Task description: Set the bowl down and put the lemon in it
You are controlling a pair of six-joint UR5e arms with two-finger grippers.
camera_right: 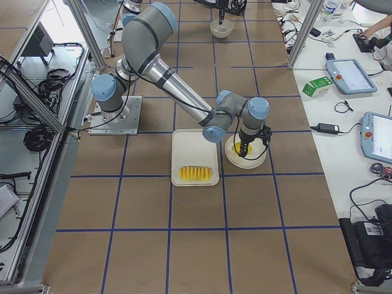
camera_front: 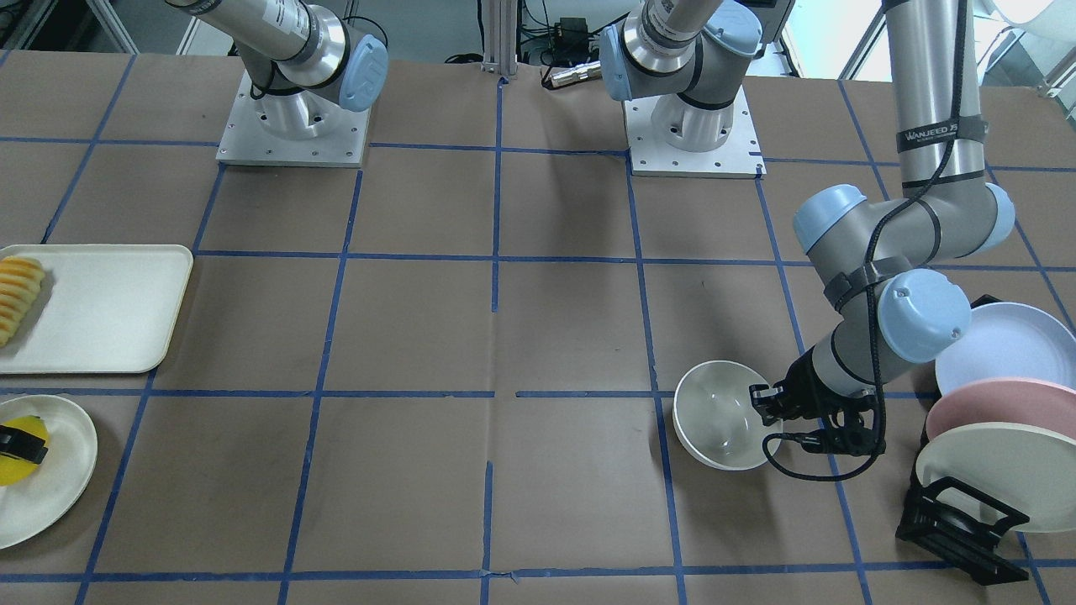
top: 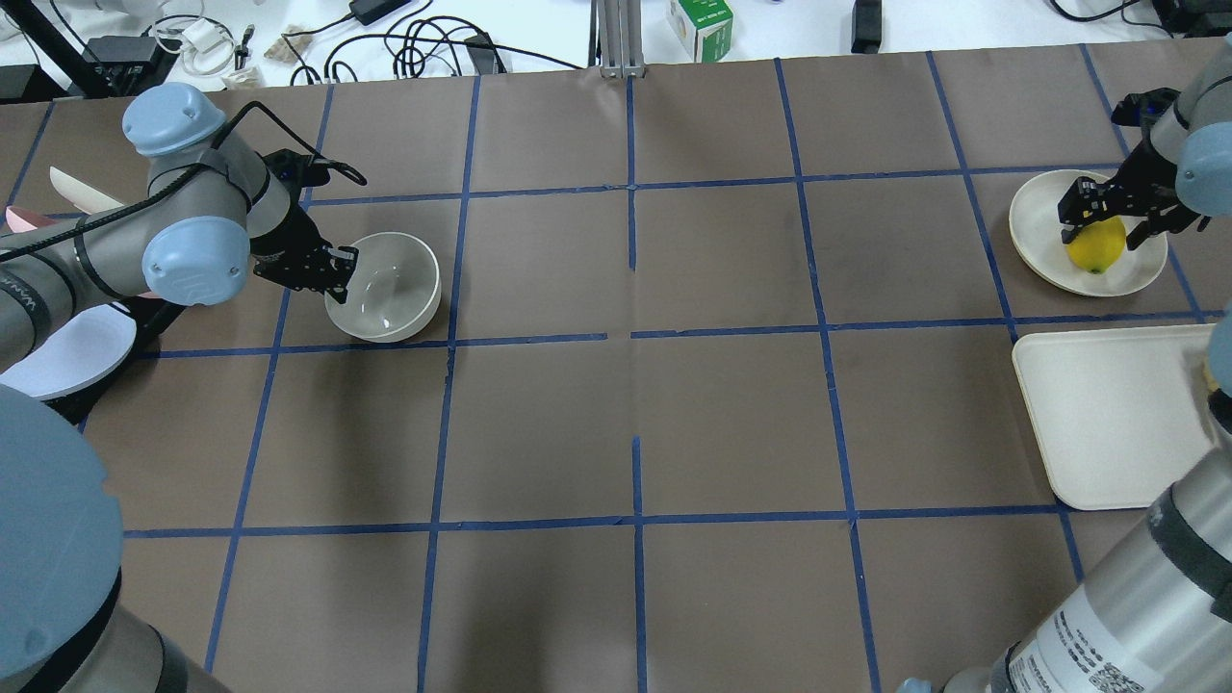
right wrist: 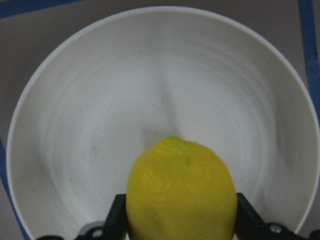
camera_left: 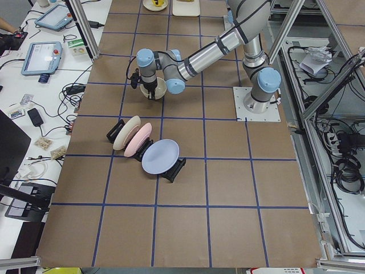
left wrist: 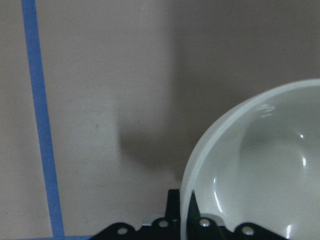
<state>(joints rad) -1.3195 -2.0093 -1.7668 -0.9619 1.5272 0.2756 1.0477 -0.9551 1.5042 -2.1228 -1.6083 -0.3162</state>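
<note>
The cream-white bowl [top: 390, 289] is at the table's left, tilted, low over the brown paper; it also shows in the front view [camera_front: 723, 420] and the left wrist view [left wrist: 260, 165]. My left gripper [top: 332, 274] is shut on its rim, one finger inside and one outside [left wrist: 185, 220]. The yellow lemon [top: 1095, 248] sits over a flat cream plate [top: 1039, 231] at the far right. My right gripper [top: 1097, 223] is closing on the lemon, a finger on each side of it in the right wrist view [right wrist: 181, 192]. I cannot tell whether the lemon touches the plate.
A black rack [camera_front: 958, 521] with three upright plates [camera_front: 1000, 420] stands just behind my left arm. A rectangular cream tray [top: 1107, 414] lies next to the lemon's plate and holds a ridged, golden-brown bread roll. Blue tape lines grid the table.
</note>
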